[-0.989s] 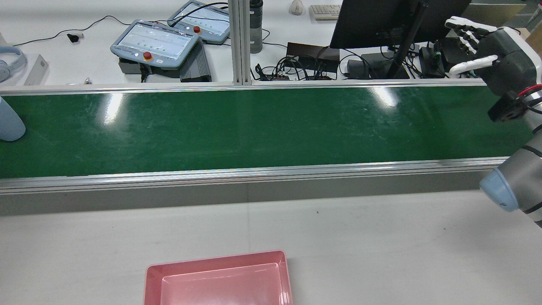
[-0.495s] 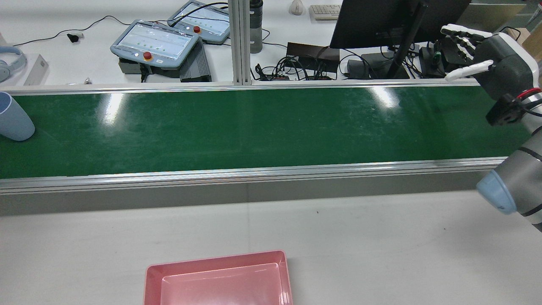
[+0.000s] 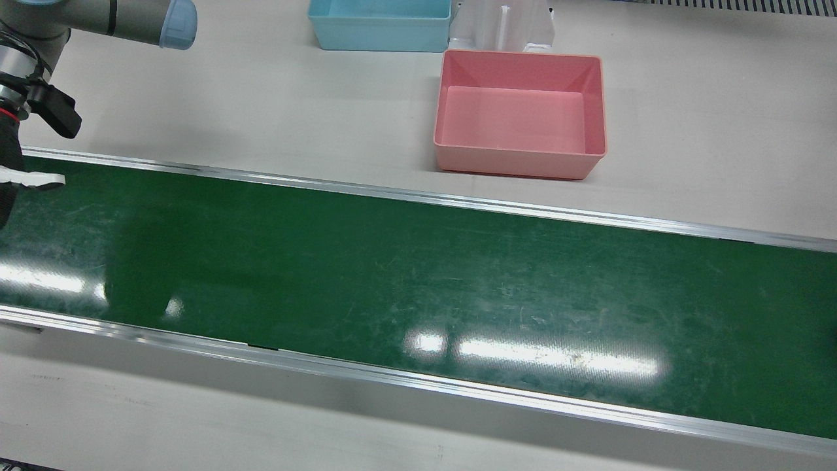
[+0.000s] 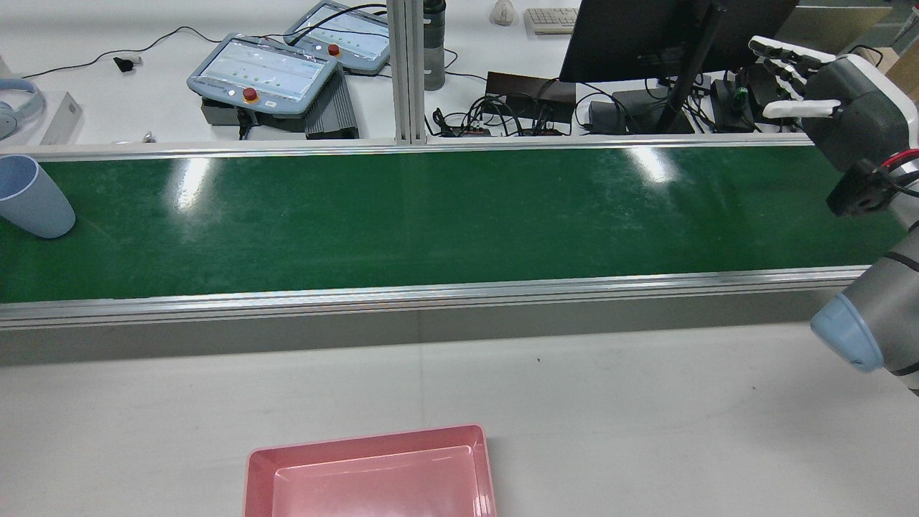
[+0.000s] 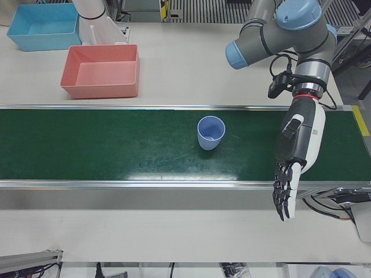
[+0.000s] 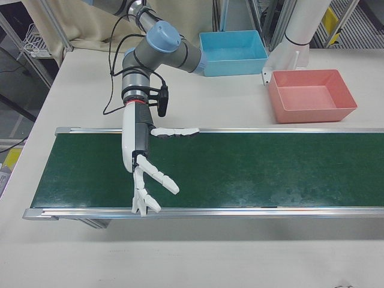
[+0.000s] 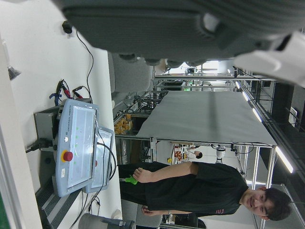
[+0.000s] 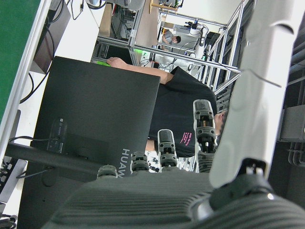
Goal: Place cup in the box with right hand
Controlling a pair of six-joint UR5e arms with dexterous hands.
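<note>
The right hand (image 6: 147, 174) is held above the green conveyor belt (image 6: 240, 171) with fingers spread wide, holding nothing; the left hand (image 5: 295, 156) is likewise spread. Two boxes are seen: one pink box (image 5: 101, 70), one blue box (image 5: 42, 26). One blue cup (image 5: 210, 132) stands upright mid-belt, unobstructed.

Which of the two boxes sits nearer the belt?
The pink box: it sits close to the belt's rail, while the blue box is farther back by the pedestal.

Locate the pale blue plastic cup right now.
The pale blue plastic cup stands upright on the green belt at the rear view's far left, opposite the right hand.
</note>
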